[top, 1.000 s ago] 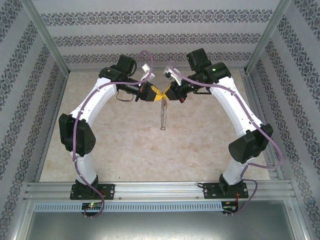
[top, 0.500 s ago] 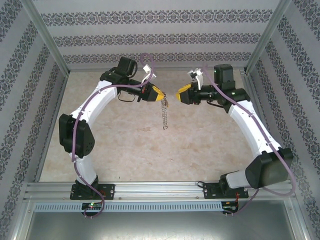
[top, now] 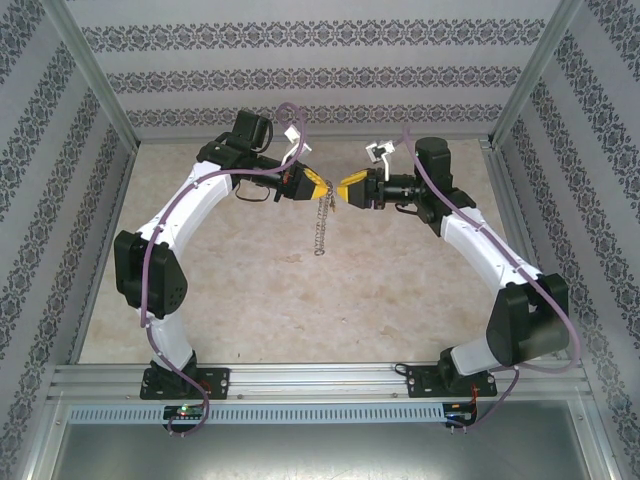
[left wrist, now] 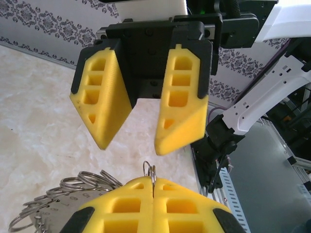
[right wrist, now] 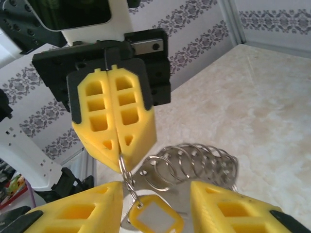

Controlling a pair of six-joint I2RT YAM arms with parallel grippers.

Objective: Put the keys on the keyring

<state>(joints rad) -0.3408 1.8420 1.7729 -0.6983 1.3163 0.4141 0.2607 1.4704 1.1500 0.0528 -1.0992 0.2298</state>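
Left gripper (right wrist: pixel 119 151) is clamped tight. Its yellow fingers are pressed flat together on a small split ring (right wrist: pixel 125 171) that pokes out from between the tips. From that ring hangs the keyring (right wrist: pixel 194 162), which I see as a string of overlapping silver rings. On my overhead feed it dangles straight down from the left tips over the marbled beige table (top: pixel 250 300), and I cannot tell whether its lower end touches the surface.

The key (right wrist: pixel 154 217) hangs off the same small ring, just under the left tips. I make out a yellow-framed head with a pale centre, but I cannot pick out the blade.

Right gripper (left wrist: pixel 132 145) faces the left one tip to tip, close but not touching. Its jaws stand partly spread with nothing gripped. Through the right wrist camera the key's head sits in the gap between my right fingers (right wrist: pixel 77 208), with clear space on either side.

Both arms arch in from the near edge and meet over the far half of the table, with patterned wallpaper panels (top: pixel 320 75) all around.
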